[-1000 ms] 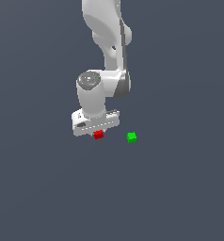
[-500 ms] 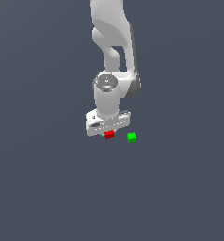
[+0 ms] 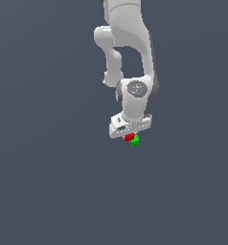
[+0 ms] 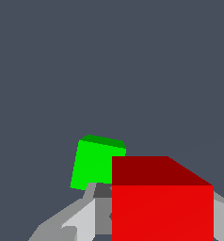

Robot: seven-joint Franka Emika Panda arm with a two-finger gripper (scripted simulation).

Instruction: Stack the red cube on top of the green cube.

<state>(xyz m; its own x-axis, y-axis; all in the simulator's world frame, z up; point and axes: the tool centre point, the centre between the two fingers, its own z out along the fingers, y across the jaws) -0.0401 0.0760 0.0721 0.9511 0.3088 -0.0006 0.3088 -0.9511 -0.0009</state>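
Note:
The red cube (image 3: 130, 137) sits between the fingers of my white gripper (image 3: 131, 138), which is shut on it. In the wrist view the red cube (image 4: 162, 202) fills the near part of the picture between the grey fingers (image 4: 81, 219). The green cube (image 3: 134, 141) lies on the floor just under and beside the red cube, partly covered by it in the exterior view. In the wrist view the green cube (image 4: 94, 162) shows beyond the red cube, part hidden by it. Whether the two cubes touch I cannot tell.
The white arm (image 3: 128, 52) rises above the gripper toward the top of the exterior view. A plain dark grey floor (image 3: 49, 182) lies all around.
My gripper has carried the red cube toward the exterior view's right, from beside the green cube to not quite over it. The green cube has not moved.

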